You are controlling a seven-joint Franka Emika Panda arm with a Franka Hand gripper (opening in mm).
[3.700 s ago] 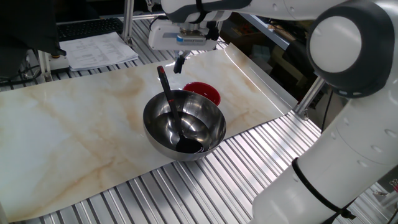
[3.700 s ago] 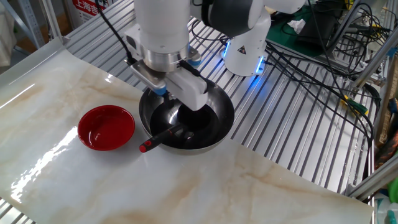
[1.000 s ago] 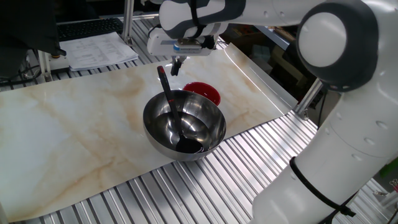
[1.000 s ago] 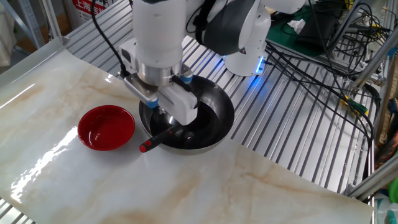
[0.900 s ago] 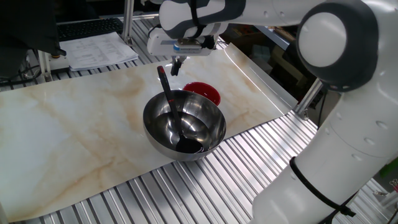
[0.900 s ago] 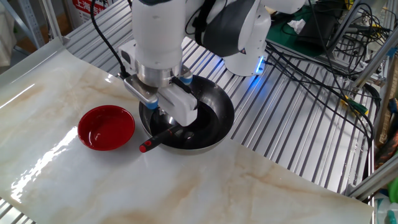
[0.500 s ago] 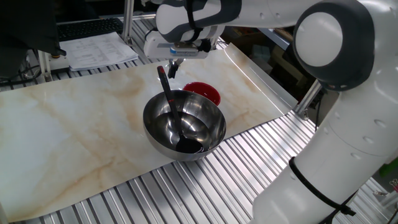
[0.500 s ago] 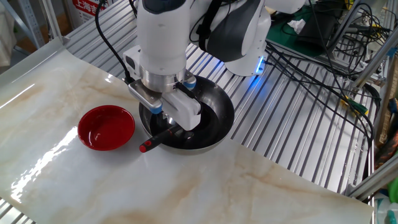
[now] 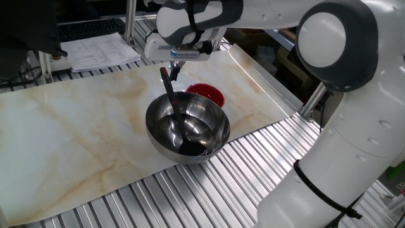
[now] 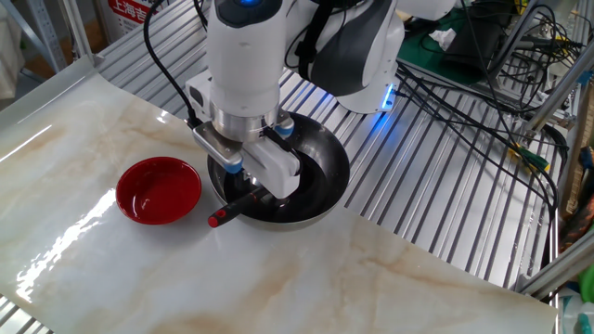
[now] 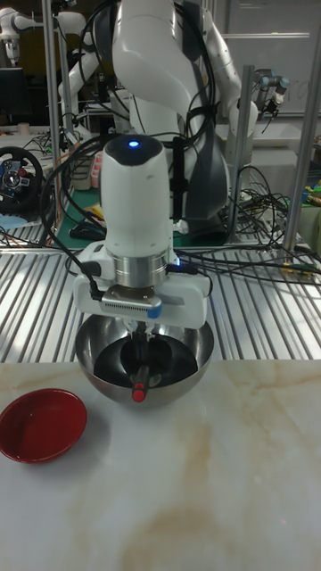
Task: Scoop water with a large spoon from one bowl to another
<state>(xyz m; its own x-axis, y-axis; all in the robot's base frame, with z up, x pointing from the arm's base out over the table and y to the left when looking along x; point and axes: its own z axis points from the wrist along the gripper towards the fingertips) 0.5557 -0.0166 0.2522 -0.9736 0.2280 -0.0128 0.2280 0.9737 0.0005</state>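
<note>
My gripper [image 9: 175, 65], fingers shut and empty, hangs just above the ladle [image 9: 172, 104] handle's upper end; handle slants toward lower right.

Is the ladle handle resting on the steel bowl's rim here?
Touching. In one fixed view the ladle handle crosses the steel bowl at its far rim with no gap, scoop down inside; the other fixed view shows the same.
</note>
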